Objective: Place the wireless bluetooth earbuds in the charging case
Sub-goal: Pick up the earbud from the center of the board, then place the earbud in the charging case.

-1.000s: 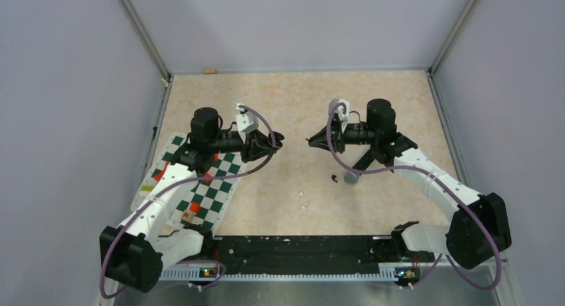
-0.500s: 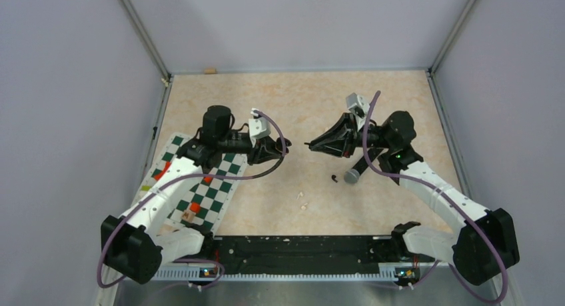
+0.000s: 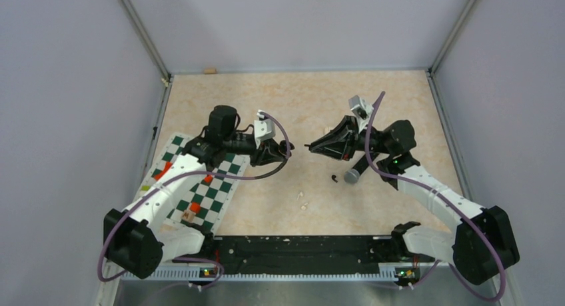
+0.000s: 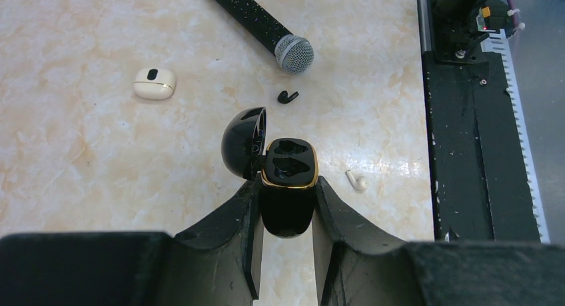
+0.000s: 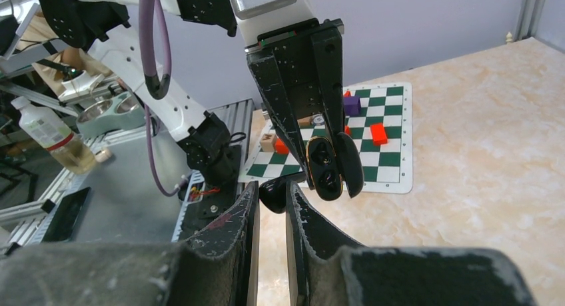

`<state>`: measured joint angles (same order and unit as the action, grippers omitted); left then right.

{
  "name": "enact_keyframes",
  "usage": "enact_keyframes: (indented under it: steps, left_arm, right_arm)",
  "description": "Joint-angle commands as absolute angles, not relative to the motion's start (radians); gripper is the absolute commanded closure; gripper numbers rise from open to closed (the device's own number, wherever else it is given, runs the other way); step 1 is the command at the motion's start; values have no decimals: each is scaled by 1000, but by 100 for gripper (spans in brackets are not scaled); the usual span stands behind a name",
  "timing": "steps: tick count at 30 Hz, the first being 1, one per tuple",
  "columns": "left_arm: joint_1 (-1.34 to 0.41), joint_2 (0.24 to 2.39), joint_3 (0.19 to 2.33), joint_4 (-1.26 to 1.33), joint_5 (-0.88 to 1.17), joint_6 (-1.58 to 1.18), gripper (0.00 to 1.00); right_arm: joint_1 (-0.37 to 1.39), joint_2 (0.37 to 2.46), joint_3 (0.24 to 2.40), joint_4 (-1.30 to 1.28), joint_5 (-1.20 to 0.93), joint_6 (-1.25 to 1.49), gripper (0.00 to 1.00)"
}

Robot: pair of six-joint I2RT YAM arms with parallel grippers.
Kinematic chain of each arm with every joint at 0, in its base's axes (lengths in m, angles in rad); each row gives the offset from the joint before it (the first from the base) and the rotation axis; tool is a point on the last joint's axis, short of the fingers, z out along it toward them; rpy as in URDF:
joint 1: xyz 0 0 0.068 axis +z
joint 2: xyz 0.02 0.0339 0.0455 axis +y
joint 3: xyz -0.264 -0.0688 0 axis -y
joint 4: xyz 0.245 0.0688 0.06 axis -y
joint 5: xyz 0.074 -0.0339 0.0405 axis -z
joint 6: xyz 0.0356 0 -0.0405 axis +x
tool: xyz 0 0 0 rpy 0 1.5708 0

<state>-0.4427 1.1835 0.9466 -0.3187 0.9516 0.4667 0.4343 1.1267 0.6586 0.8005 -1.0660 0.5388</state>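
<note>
The case (image 4: pixel 290 163), black with its lid open, has two empty wells and is clamped in the left gripper (image 4: pixel 286 183). Facing it, the right gripper (image 5: pixel 272 186) pinches a black earbud (image 5: pixel 273 195). A black bud (image 4: pixel 287 97) and a white bud (image 4: pixel 356 181) lie on the table (image 4: pixel 100 153) near the microphone (image 4: pixel 266 26).

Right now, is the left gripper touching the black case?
Touching. Left wrist view: left gripper clamps black case, both fingers flush on its sides.

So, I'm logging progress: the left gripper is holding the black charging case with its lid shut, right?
Not quite. The left gripper is holding the black charging case, but its lid is swung open, not shut. The left wrist view shows this.
</note>
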Motion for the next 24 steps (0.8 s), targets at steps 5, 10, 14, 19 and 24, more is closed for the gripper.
enact_keyframes:
  steps: [5,10,14,19,24]
  left_arm:
    - [-457,1192,990,-303,987,469,100]
    - [-459,1195,989,-302,1018,459,100]
    - [-461,1196,984,-303,1032,456,100]
    - [-463,1196,970,-302,1058,465,100]
    - [-463,1200,969,-301,1083,468,100]
  right_arm:
    - [491,1149,641,867,-1019,541,90]
    - [533,1183,641,865,-1002,532,90]
    - [557,1204,651,866,-996,530,90]
    - [575,1201,657,867,-977,535,90]
    - [593,1201,661,858,-957,532,90]
